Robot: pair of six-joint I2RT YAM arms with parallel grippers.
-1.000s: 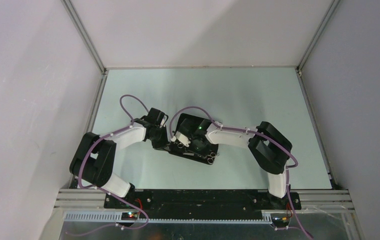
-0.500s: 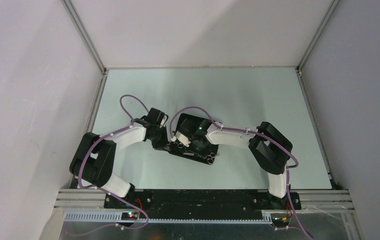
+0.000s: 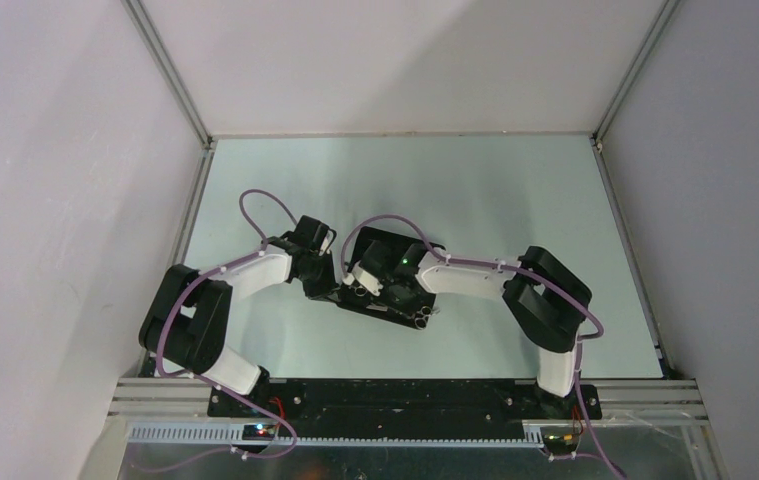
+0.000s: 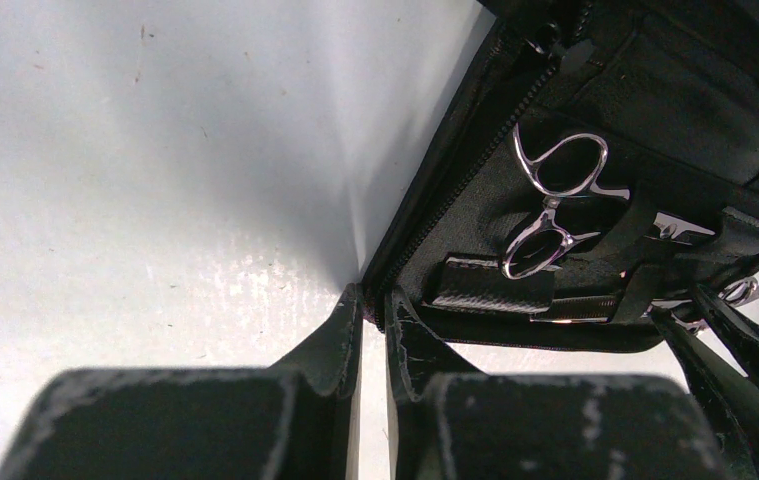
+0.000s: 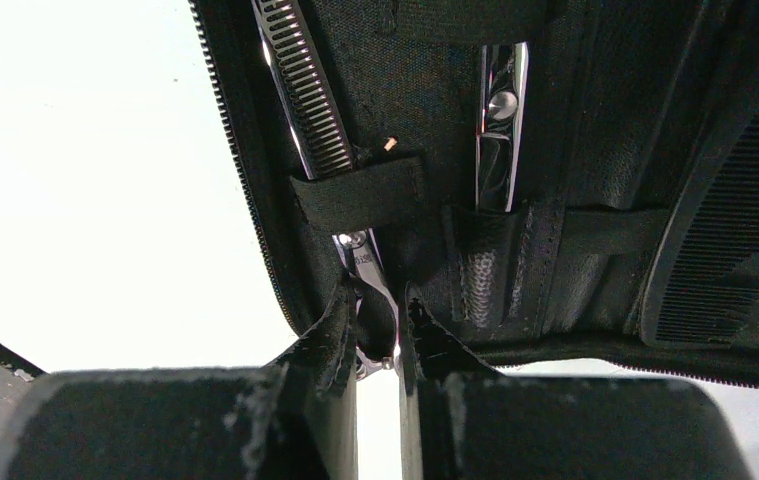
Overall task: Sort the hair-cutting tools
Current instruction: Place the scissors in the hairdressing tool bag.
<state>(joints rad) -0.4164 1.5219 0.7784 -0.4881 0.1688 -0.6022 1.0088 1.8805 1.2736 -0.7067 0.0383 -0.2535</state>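
Observation:
A black fabric case (image 3: 383, 240) lies open mid-table. My left gripper (image 4: 373, 300) is shut on the zipper edge of the case (image 4: 460, 190). One pair of silver scissors (image 4: 553, 205) sits under an elastic strap inside it, ring handles showing. My right gripper (image 5: 377, 305) is shut on the handle end of a second pair of silver scissors (image 5: 307, 110) with a toothed blade, which runs under a black strap (image 5: 355, 195). A plain scissor blade (image 5: 500, 110) stands in a pocket beside it. A black comb (image 5: 740, 235) lies in the case's right pocket.
The pale table (image 3: 515, 200) is bounded by white walls at the left, back and right. Both arms lean in over the case, wrists close together. A metal rail (image 3: 405, 395) runs along the near edge.
The right arm's elbow and forearm have shifted slightly to the right and nearer. The left arm and the case have stayed put.

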